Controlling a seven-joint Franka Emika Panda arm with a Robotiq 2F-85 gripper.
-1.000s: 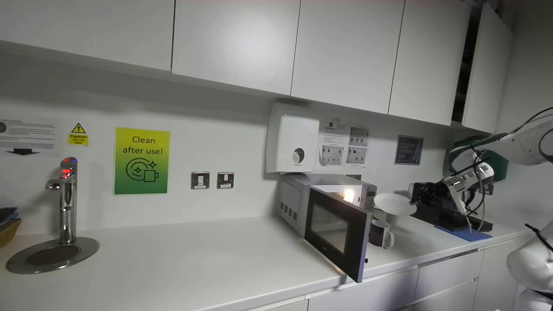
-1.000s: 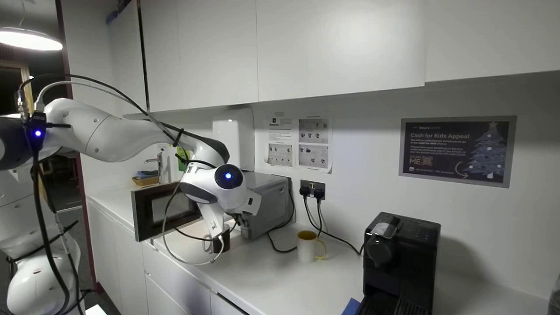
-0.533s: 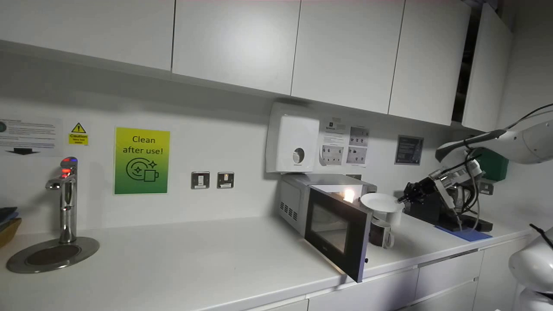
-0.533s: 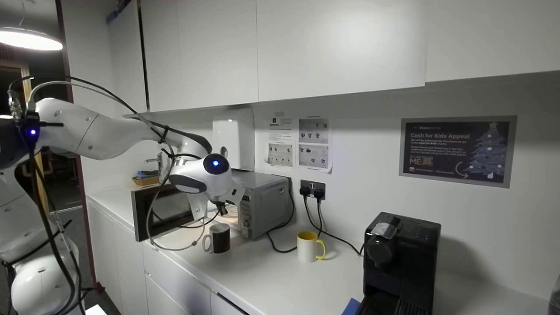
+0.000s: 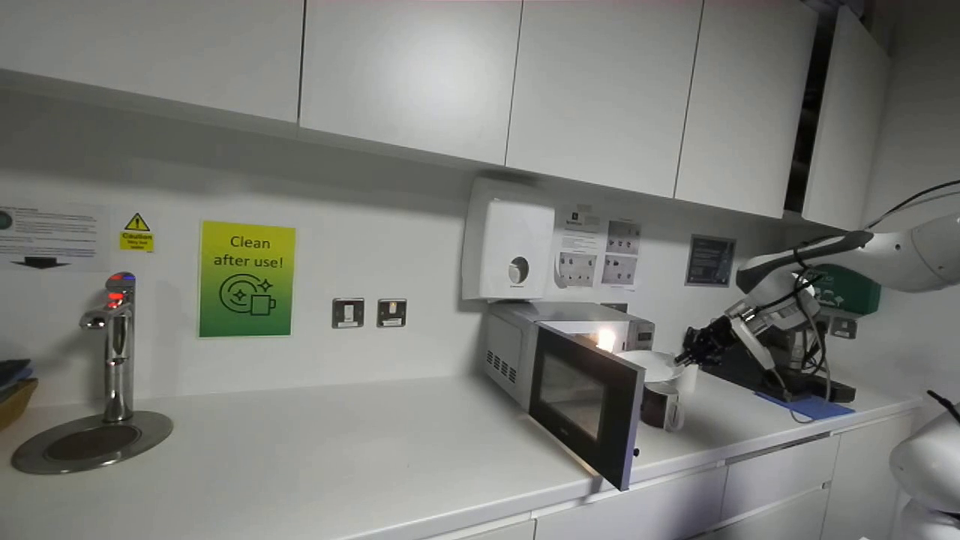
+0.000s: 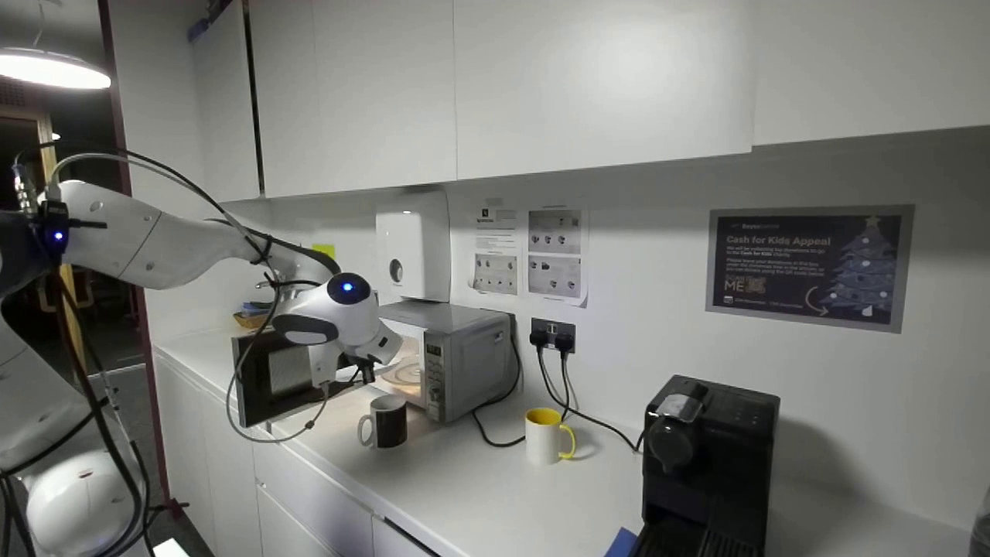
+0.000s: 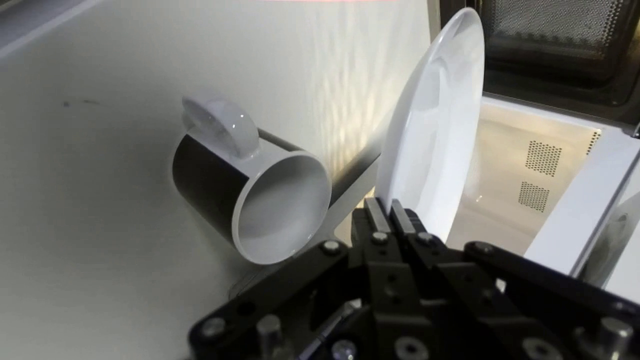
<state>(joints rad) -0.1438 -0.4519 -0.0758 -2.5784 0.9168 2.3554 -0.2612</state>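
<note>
White plate (image 7: 435, 125): rim pinched between the clenched fingertips of the gripper (image 7: 384, 212), held in the air, extended toward 1 o'clock from them in the wrist view, apparently before the open front of the microwave (image 6: 468, 363). Nearest neighbour: black-and-white mug (image 7: 250, 192), upright on the counter (image 7: 100, 260), at 9 o'clock from the fingertips, not touched by them. Microwave door (image 5: 589, 405) standing open, interior lit, turntable (image 6: 404, 375) in sight. Farther out, in an exterior view: yellow-lined mug (image 6: 544, 441) and coffee machine (image 6: 711, 456), both between 3 and 4 o'clock from the gripper. Progress, as judged: plate grasped and borne clear of the counter; setting-down not yet done, release not yet made.
</note>
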